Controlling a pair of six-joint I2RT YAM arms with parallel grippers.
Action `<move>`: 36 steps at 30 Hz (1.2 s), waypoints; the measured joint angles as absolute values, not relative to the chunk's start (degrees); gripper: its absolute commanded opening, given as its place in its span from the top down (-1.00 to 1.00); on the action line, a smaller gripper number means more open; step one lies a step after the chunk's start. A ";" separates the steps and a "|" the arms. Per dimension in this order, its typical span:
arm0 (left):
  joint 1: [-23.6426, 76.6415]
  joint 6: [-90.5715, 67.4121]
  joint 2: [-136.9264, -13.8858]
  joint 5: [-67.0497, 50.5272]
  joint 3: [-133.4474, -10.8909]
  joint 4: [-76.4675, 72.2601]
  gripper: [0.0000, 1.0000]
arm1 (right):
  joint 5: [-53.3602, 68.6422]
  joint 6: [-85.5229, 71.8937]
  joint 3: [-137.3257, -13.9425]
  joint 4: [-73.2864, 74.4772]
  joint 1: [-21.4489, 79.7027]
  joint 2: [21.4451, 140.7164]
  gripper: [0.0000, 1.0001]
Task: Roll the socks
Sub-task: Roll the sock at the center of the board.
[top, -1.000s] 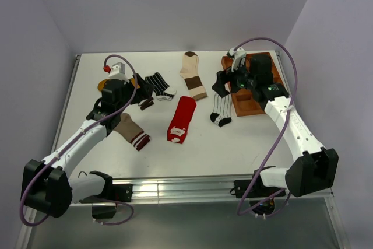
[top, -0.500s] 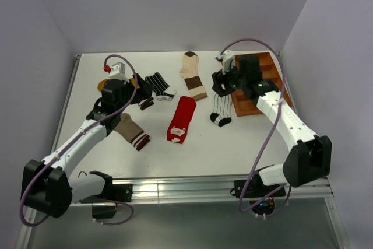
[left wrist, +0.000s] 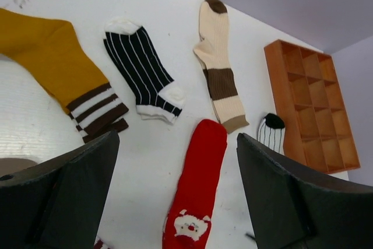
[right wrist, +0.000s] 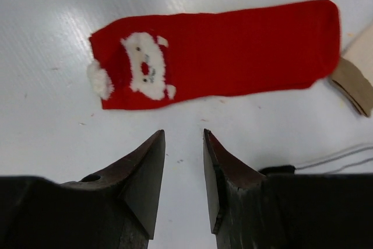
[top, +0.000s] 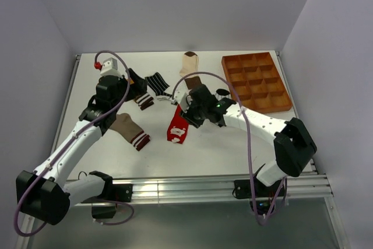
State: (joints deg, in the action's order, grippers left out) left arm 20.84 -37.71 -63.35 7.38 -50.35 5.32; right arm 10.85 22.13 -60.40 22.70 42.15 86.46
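Observation:
The red sock (top: 176,130) (right wrist: 215,53) lies flat mid-table, its white face mark toward the near edge. My right gripper (top: 187,115) (right wrist: 183,135) hovers just beside it, jaws a narrow gap apart with only bare table between them. My left gripper (top: 133,86) (left wrist: 176,138) stands wide open and holds nothing. Below it lie the mustard yellow sock (left wrist: 52,62) and the black-white striped sock (top: 157,83) (left wrist: 140,71). The cream-and-brown sock (top: 189,62) (left wrist: 218,68) lies further back. The taupe sock (top: 131,131) sits near left. The white pinstriped sock (left wrist: 271,132) is mostly hidden behind my right arm.
A brown compartmented tray (top: 254,83) (left wrist: 309,109) stands at the back right. A metal rail (top: 186,188) runs along the near table edge. Walls close in on the left, back and right.
My right arm swung left from the tray and the pinstriped sock to the red sock, its jaws narrowing. My left gripper shifted slightly back and stayed open.

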 measured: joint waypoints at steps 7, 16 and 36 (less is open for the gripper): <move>20.67 -38.39 -62.83 10.68 -56.77 8.05 -0.85 | 8.62 20.75 -60.38 19.99 50.65 91.13 0.17; 19.20 -38.41 -62.89 10.48 -58.11 8.29 -0.85 | 7.46 16.47 -60.80 18.63 54.89 97.82 0.17; 17.06 -38.39 -65.36 5.63 -54.87 5.65 -0.82 | 2.50 13.06 -61.63 18.11 58.00 101.51 0.07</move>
State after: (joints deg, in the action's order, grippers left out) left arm 17.06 -38.39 -65.36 5.63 -54.87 5.65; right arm 2.50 13.06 -61.63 18.11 58.00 101.51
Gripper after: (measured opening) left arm 0.912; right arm 0.455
